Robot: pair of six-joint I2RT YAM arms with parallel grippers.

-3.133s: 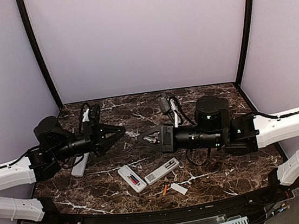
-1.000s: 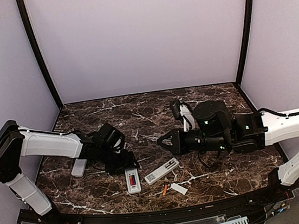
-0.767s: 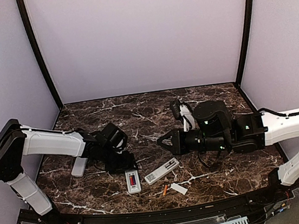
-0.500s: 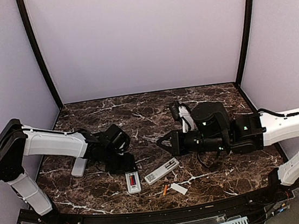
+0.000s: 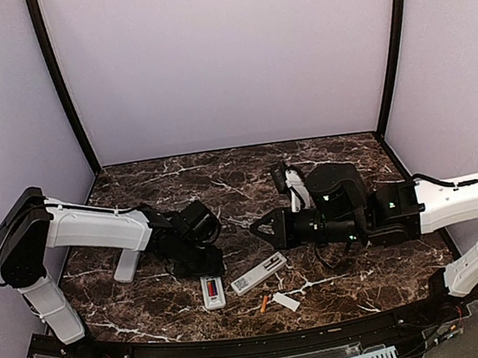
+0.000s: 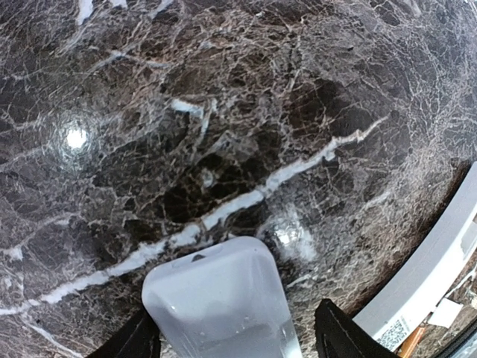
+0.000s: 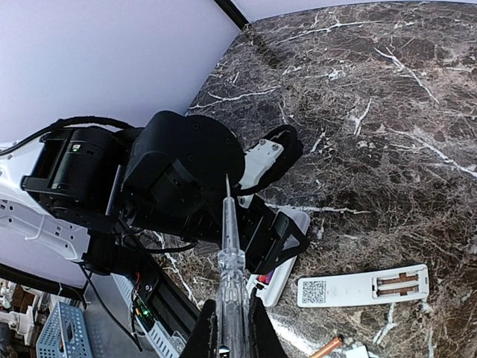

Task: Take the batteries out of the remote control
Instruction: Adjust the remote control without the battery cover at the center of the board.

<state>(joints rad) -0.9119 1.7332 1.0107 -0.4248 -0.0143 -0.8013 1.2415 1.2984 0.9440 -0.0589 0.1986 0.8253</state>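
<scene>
Remote [image 5: 215,301] lies open (red battery [image 5: 210,285] inside), orange battery [image 5: 263,304] loose

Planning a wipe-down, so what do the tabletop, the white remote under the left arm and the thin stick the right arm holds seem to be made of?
Tabletop: dark brown marble or marble-look laminate, polished; white veins, mirrored lamp spots.
Remote: white plastic, smooth satin; soft sheen, rounded moulded corners.
Stick: likely clear plastic, glossy; its body looks translucent.
</scene>
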